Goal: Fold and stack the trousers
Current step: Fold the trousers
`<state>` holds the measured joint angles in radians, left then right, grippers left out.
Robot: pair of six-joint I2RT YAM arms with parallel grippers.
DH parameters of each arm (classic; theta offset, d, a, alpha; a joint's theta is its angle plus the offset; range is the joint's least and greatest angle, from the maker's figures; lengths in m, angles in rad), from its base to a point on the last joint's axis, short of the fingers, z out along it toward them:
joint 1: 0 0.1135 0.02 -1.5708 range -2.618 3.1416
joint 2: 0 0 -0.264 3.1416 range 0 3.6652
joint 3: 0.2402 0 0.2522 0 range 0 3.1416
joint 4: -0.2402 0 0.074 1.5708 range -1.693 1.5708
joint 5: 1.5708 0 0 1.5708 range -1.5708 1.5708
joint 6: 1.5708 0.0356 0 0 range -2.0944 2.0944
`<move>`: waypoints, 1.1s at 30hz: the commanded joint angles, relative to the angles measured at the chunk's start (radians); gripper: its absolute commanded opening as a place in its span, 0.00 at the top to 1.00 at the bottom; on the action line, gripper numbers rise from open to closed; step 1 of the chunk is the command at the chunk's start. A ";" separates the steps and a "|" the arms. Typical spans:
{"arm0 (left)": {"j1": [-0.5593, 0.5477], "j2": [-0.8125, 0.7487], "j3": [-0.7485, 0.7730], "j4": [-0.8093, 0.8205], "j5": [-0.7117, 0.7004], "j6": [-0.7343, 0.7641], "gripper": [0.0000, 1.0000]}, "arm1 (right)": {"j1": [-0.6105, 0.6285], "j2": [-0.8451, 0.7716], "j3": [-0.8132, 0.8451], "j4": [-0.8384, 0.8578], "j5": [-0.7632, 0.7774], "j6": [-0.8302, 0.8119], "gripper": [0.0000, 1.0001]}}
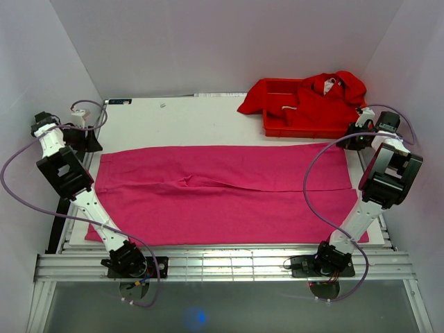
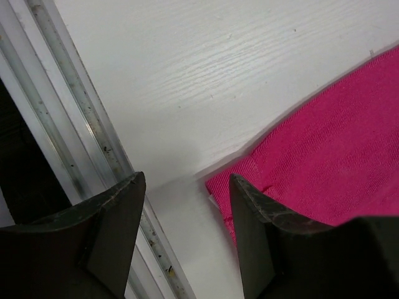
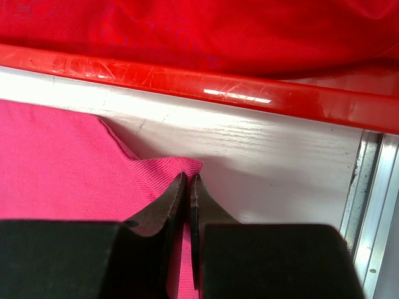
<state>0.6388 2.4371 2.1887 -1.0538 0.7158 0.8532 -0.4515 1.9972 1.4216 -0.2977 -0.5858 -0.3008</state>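
Note:
The magenta-pink trousers (image 1: 222,194) lie spread flat across the white table, legs running left to right. At their far right corner my right gripper (image 1: 355,142) is shut, and the right wrist view shows its tips (image 3: 188,177) pinching a small raised peak of the pink fabric (image 3: 62,168). At the far left corner my left gripper (image 1: 84,142) stands open (image 2: 187,180). One finger (image 2: 262,237) is over the trousers' corner (image 2: 336,143) and the other (image 2: 106,230) is over the table's metal rail. Nothing is gripped between them.
A red plastic tray (image 1: 277,128) sits at the back right, just beyond the right gripper, with bright red garments (image 1: 319,97) heaped in and over it. Its rim (image 3: 187,81) runs close above the pinched corner. Aluminium rails (image 2: 68,124) border the table's sides.

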 commanded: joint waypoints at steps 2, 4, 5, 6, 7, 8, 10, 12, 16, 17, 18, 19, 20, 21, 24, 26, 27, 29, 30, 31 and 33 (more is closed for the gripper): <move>0.004 -0.006 -0.043 -0.035 0.047 0.029 0.34 | -0.006 -0.035 0.017 -0.030 -0.025 -0.029 0.92; 0.004 -0.009 -0.072 -0.035 0.045 0.026 0.34 | -0.006 -0.032 0.020 -0.037 -0.028 -0.031 0.92; 0.004 -0.010 -0.079 -0.037 0.048 0.024 0.35 | -0.004 -0.032 0.020 -0.037 -0.028 -0.031 0.92; 0.002 -0.016 -0.087 -0.041 0.051 0.024 0.35 | -0.004 -0.029 0.019 -0.038 -0.028 -0.032 0.92; 0.001 -0.024 -0.108 -0.040 0.051 0.023 0.35 | -0.006 -0.032 0.016 -0.038 -0.026 -0.034 0.92; 0.001 -0.024 -0.116 -0.041 0.051 0.023 0.35 | -0.006 -0.032 0.014 -0.038 -0.026 -0.034 0.92; -0.001 -0.032 -0.145 -0.041 0.039 0.023 0.37 | -0.006 -0.032 0.013 -0.038 -0.026 -0.037 0.92; -0.001 -0.039 -0.161 -0.043 0.037 0.027 0.41 | -0.004 -0.032 0.014 -0.038 -0.026 -0.035 0.92; -0.001 -0.039 -0.170 -0.041 0.066 0.015 0.58 | -0.006 -0.034 0.013 -0.040 -0.035 -0.035 0.92; -0.002 -0.036 -0.161 -0.040 0.085 -0.002 0.61 | -0.006 -0.032 0.014 -0.040 -0.037 -0.032 0.92; -0.002 -0.033 -0.152 -0.038 0.094 -0.012 0.63 | -0.006 -0.032 0.017 -0.040 -0.040 -0.031 0.92; -0.002 -0.029 -0.144 -0.037 0.102 -0.025 0.69 | -0.006 -0.031 0.020 -0.041 -0.042 -0.032 0.92; -0.004 -0.026 -0.135 -0.026 0.108 -0.038 0.72 | -0.004 -0.032 0.023 -0.044 -0.046 -0.032 0.92; -0.004 -0.029 -0.123 -0.019 0.126 -0.063 0.75 | -0.006 -0.037 0.031 -0.046 -0.051 -0.037 0.92; -0.004 -0.058 -0.122 0.023 0.151 -0.100 0.91 | -0.012 -0.051 0.046 -0.061 -0.088 -0.050 0.92; -0.004 -0.110 -0.139 0.064 0.160 -0.112 1.00 | -0.018 -0.051 0.083 -0.089 -0.130 -0.046 0.92; -0.005 -0.133 -0.173 0.080 0.165 -0.106 1.00 | -0.027 -0.060 0.094 -0.095 -0.146 -0.038 0.92; -0.004 -0.189 -0.223 0.153 0.169 -0.108 1.00 | -0.033 -0.080 0.097 -0.093 -0.173 -0.037 0.92; -0.004 -0.247 -0.251 0.181 0.168 -0.108 1.00 | -0.038 -0.101 0.094 -0.093 -0.178 -0.040 0.92; -0.002 -0.275 -0.301 0.204 0.165 -0.108 1.00 | -0.038 -0.113 0.091 -0.093 -0.180 -0.049 0.92; 0.009 -0.358 -0.345 0.258 0.178 -0.105 1.00 | -0.049 -0.144 0.085 -0.100 -0.190 -0.057 0.92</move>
<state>0.6361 2.3028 1.8851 -0.9184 0.8181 0.7494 -0.4812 1.9537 1.4693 -0.3840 -0.7097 -0.3332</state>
